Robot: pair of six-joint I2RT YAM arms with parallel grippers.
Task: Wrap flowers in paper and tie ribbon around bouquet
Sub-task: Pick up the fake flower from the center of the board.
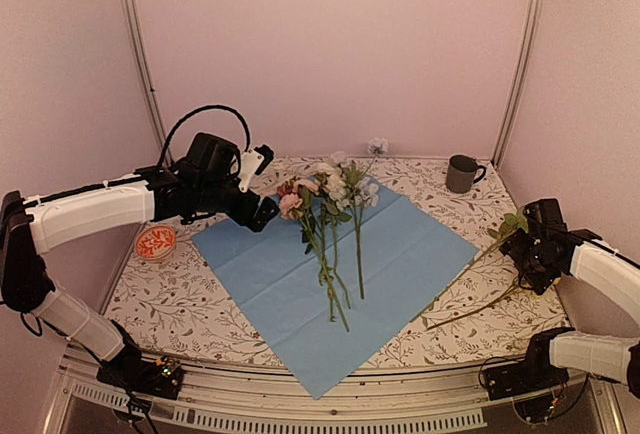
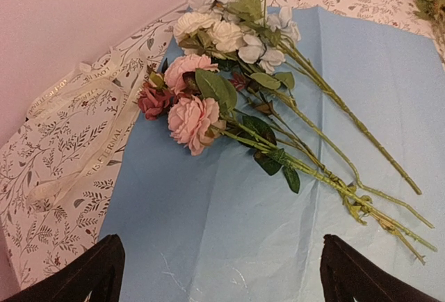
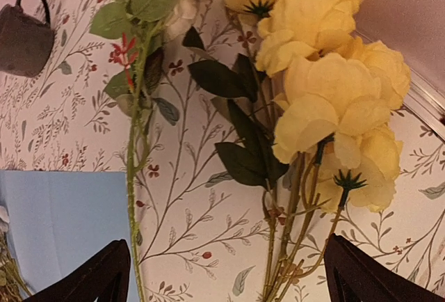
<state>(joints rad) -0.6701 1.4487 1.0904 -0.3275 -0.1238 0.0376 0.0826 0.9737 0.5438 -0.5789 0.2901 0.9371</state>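
Flowers (image 1: 335,224) with pink and white blooms lie on the paper (image 1: 420,244), heads toward the far corner and stems running to the near side. That seems to line them up for the sheet to be folded around them. The paper is spread flat as a diamond in the middle of the worktop (image 1: 200,294), pale blue side up.

A second bunch, the yellow flowers (image 3: 327,72), rests off the paper on the right of the worktop, so the gathering looks unfinished. The ribbon (image 2: 83,135) lies loose on the far left, just beside the paper's edge, and appears set aside for the tying step. A mug (image 1: 462,172) stands at the far right, well apart from everything.

The left fingers (image 2: 90,274) hang spread wide above the paper's left part, near the pink blooms, and hold nothing. The right fingers (image 3: 97,277) are also spread wide, straddling the yellow stems from above. They grip nothing, and I cannot tell whether they touch the stems.
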